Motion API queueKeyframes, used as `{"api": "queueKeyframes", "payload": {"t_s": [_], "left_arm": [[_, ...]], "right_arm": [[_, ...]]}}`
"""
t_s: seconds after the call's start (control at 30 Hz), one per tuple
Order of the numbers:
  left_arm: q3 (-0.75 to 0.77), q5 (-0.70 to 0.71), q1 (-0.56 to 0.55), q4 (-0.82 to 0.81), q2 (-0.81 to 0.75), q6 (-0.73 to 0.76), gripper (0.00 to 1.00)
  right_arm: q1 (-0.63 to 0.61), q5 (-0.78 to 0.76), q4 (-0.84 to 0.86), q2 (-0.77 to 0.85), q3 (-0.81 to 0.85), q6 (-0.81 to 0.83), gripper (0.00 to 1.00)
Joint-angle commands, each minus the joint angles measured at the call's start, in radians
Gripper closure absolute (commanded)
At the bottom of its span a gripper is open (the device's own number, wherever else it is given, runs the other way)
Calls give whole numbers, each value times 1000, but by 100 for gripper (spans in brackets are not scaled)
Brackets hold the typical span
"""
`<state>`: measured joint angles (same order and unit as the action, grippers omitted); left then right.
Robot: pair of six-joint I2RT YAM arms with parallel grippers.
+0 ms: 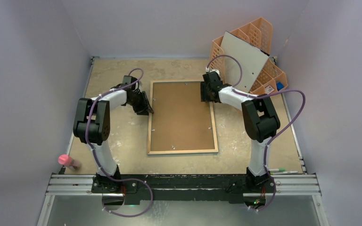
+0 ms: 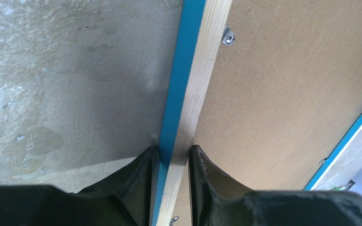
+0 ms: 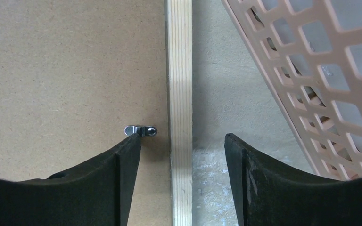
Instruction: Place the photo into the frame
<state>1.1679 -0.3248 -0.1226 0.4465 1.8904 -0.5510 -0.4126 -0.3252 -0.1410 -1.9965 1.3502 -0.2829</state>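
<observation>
The frame [image 1: 182, 151] lies face down in the middle of the table, wood rim up, with a brown hardboard backing [image 1: 181, 115] inside it. My left gripper [image 1: 148, 110] is at the frame's left rim. In the left wrist view its gripper [image 2: 174, 150] is shut on the blue-and-wood rim [image 2: 198, 84], one finger on each side. My right gripper [image 1: 207, 94] is at the upper right rim. In the right wrist view that gripper [image 3: 181, 139] stands open astride the wood rim [image 3: 179, 70], its inner fingertip touching a metal clip [image 3: 140, 130]. The photo is out of view.
An orange lattice organiser [image 1: 259, 28] stands at the back right, close to my right gripper, with a grey-white board [image 1: 245, 59] leaning on it. A pink object [image 1: 66, 161] lies at the near left. Pens [image 1: 283, 171] lie at the near right.
</observation>
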Motion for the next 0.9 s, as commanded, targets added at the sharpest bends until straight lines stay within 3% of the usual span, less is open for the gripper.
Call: {"api": "queueKeyframes", "payload": {"t_s": [0.0, 0.47, 0.67, 0.87], "left_arm": [[-44, 316, 2, 89, 112, 92, 72], [-38, 297, -3, 92, 138, 116, 77], [-39, 289, -3, 107, 166, 126, 80], [-34, 281, -3, 109, 169, 122, 80]], "right_arm": [[9, -6, -53, 1, 17, 33, 32], [21, 95, 32, -97, 32, 14, 38], [24, 76, 41, -111, 11, -42, 63], [37, 117, 37, -85, -40, -35, 58]]}}
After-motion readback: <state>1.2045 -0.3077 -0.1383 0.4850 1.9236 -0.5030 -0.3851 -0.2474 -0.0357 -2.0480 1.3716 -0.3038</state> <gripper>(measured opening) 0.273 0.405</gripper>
